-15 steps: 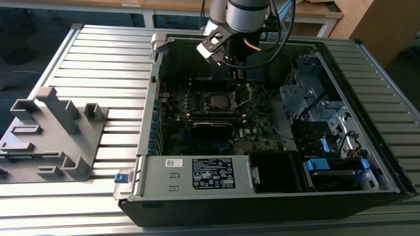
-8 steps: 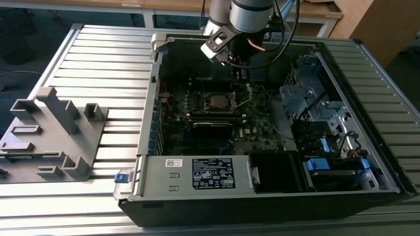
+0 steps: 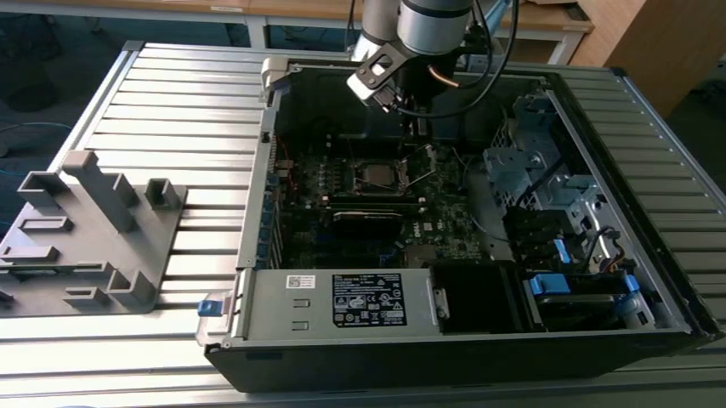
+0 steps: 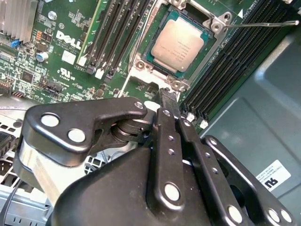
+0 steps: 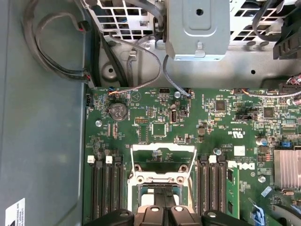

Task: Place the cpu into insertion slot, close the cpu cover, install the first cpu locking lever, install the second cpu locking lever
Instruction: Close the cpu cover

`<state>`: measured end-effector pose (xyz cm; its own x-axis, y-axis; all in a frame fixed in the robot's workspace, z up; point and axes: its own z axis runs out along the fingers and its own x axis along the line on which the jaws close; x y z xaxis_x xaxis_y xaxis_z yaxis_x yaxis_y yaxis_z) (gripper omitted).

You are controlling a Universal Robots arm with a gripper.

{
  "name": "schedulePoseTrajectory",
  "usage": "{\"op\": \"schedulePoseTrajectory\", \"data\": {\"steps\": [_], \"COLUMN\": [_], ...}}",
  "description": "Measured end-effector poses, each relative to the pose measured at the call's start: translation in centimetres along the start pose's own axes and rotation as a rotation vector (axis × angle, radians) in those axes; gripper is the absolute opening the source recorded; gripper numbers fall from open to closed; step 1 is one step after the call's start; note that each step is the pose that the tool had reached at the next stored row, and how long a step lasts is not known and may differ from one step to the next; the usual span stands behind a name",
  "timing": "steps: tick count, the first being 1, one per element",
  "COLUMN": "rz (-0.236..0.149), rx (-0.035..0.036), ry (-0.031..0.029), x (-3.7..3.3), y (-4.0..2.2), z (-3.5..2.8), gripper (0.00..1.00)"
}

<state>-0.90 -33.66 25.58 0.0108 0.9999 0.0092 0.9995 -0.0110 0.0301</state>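
The black gripper (image 4: 168,96), fingers pinched together on nothing, hangs near the flat silver-grey square cpu (image 4: 178,43) lying in its silver-rimmed insertion slot (image 4: 215,24).

In the exterior view the insertion slot (image 3: 378,174) was small, but I could make out its levers. In the first wrist view the gripper (image 5: 163,207) covered part of the slot, and the picture's edge cut off the rest. In the second wrist view the gripper's black body hid much of the motherboard (image 4: 61,52).
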Motion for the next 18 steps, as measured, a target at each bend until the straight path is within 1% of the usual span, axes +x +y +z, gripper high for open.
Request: {"op": "schedulePoseTrajectory", "data": {"steps": [5,8,12,18], "rz": [0.000,0.000,0.000,0.000], "rx": [-0.0001,0.0001,0.0000,0.0000], "ry": [0.0002,0.0000,0.0000,0.0000], "x": [0.00,0.00,0.01,0.02], "y": [0.00,0.20,0.76,1.77], "z": [-0.08,-0.08,-0.05,0.00], "gripper": [0.11,0.11,0.11,0.11]}}
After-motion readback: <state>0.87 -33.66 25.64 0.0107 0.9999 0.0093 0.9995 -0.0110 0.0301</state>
